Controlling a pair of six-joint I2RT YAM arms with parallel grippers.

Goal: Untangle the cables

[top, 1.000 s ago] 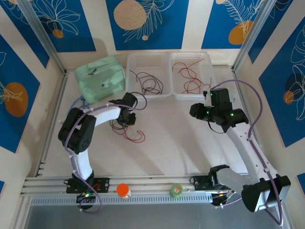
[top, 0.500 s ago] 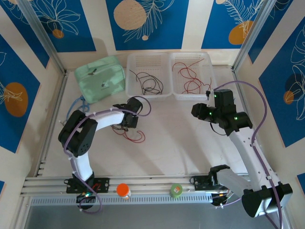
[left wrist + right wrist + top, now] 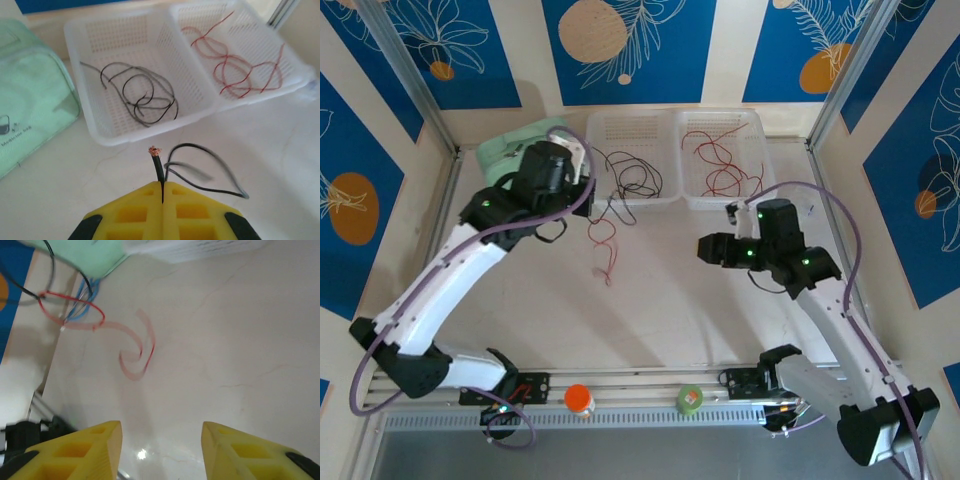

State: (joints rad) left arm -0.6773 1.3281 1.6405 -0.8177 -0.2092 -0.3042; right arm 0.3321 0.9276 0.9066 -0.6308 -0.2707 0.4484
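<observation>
Where blue-patterned walls (image 3: 700, 50) ring a pale table (image 3: 670, 290), left pincer (image 3: 162, 190) pinching black cable (image 3: 160, 169), right pincer (image 3: 161, 427) apart, empty.

We see the left arm (image 3: 450, 275) and the right arm (image 3: 840, 320) built alike: smooth white link shells set between bulky black joint housings, each mounted on a black base bracket (image 3: 505, 385). A thick lilac cable (image 3: 858, 243) runs in loose loops along each arm. Small green lights (image 3: 750, 253) glow on the right arm's black housings. The left gripper (image 3: 162, 186) and the right gripper (image 3: 161, 432) carry bright yellow fingers (image 3: 90, 447), which are moulded with square recesses and have black parts at their outer corners.
</observation>
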